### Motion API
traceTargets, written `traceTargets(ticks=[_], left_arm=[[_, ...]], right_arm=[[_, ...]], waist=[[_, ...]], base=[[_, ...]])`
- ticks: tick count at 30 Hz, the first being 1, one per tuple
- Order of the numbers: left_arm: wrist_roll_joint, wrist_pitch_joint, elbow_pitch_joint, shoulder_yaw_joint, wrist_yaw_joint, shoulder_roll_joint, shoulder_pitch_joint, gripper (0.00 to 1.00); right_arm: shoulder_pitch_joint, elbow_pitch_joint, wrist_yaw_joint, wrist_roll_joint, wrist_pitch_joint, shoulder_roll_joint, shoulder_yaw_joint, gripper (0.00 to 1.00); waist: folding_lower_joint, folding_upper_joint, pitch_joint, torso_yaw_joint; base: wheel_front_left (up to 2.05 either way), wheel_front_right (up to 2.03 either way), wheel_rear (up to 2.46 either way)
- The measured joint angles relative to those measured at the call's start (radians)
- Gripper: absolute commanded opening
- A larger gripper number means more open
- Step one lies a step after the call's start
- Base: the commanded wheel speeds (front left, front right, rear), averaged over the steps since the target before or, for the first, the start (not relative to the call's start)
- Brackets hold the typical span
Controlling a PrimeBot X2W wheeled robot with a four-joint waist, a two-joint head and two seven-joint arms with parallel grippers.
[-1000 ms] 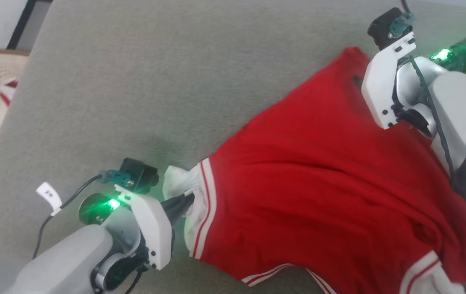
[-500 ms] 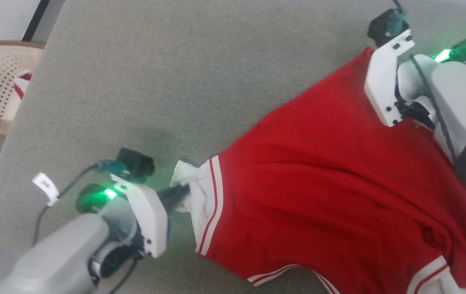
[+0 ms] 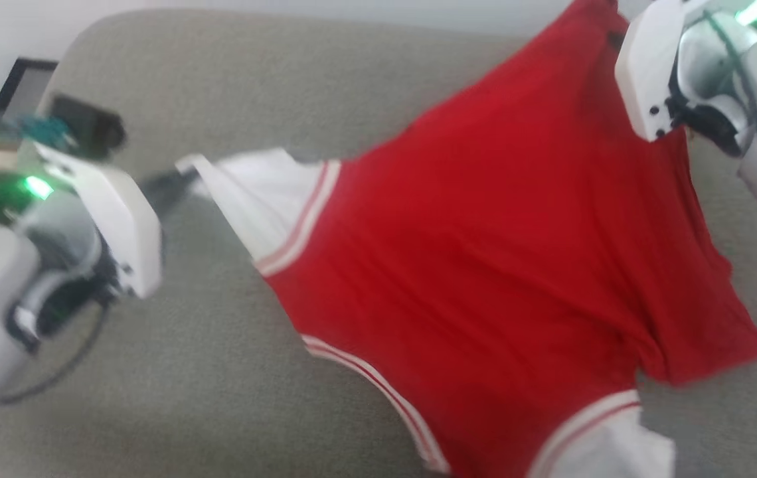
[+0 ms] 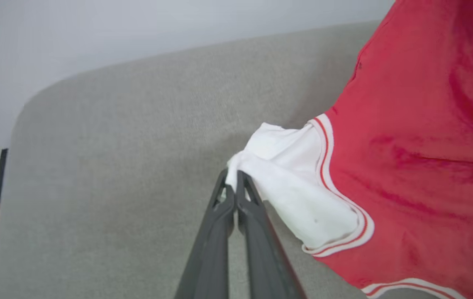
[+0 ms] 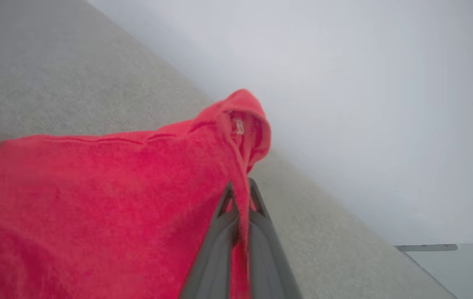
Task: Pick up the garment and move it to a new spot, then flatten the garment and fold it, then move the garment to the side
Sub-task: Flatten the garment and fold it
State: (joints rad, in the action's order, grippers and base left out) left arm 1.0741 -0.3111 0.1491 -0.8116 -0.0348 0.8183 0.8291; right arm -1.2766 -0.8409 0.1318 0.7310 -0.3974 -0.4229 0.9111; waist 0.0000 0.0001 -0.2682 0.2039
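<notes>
Mia: From the head camera, where is the shirt (image 3: 485,252)?

Tom: It hangs spread out over the grey cushion (image 3: 219,372), plain red side showing, between the two arms. The left gripper (image 3: 179,180) pulls the white sleeve (image 3: 252,192) one way. The right gripper (image 3: 616,41) pulls a red corner up the other way.

Mia: Why hold it like that?

Tom: I think two holds far apart keep the shirt wide. Then it can be carried to a new spot and laid down flat, not in a lump.

Mia: And the left wrist camera?

Tom: The two dark fingers (image 4: 215,232) are pressed together, with the tip of the sleeve pinched between them. The sleeve is up off the cushion here.

Mia: The right wrist camera?

Tom: Those fingers are closed tight too, with a fold of red cloth caught between them. The corner pokes up past them, in front of the pale wall (image 5: 365,104).

Mia: What is new since a second ago?

Tom: Back then the shirt lay low and rumpled on the cushion, with the sleeve scrunched up. Now it is pulled up and stretched, and the sleeve is drawn out long. The whole picture slid as well, so the head camera moved too — I cannot tell if the bottom edge touches the cushion
</notes>
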Motion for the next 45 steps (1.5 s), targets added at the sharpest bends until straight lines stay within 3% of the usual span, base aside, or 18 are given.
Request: traceTargets(ticks=[4,11,17,26,34,45], left_arm=[[-0.012,-0.043,0.024,0.024,0.005,0.027,0.099,0.00],[-0.076,-0.094,0.121,0.038,0.049,0.024,0.293,0.00],[-0.145,-0.074,0.236,0.047,0.090,-0.011,0.462,0.00],[-0.198,-0.011,0.404,0.052,0.117,-0.088,0.618,0.00],[-0.298,0.170,0.555,0.053,0.111,-0.167,0.790,0.00],[-0.414,0.430,0.694,0.064,0.063,-0.244,1.017,0.00]], right_arm=[[-0.033,0.005,0.000,0.008,0.032,-0.013,-0.005,0.00],[-0.089,-0.012,0.000,0.007,0.099,-0.014,-0.038,0.00],[-0.135,-0.051,0.000,-0.023,0.173,0.005,-0.074,0.00],[-0.190,-0.130,0.000,-0.064,0.270,0.043,-0.124,0.00],[-0.303,-0.262,0.000,-0.170,0.405,0.095,-0.176,0.00],[-0.488,-0.413,0.000,-0.349,0.647,0.138,-0.304,0.00]], waist=[[0.0000,0.0000,0.035,-0.036],[0.0000,0.0000,0.092,-0.085],[0.0000,0.0000,0.121,-0.115],[0.0000,0.0000,0.122,-0.131],[0.0001,0.0000,0.028,-0.143],[0.0000,-0.0001,-0.164,-0.155]], base=[[0.00,0.00,0.00],[0.00,0.00,0.00],[0.00,0.00,0.00],[0.00,0.00,0.00],[0.00,0.00,0.00],[0.00,0.00,0.00]])
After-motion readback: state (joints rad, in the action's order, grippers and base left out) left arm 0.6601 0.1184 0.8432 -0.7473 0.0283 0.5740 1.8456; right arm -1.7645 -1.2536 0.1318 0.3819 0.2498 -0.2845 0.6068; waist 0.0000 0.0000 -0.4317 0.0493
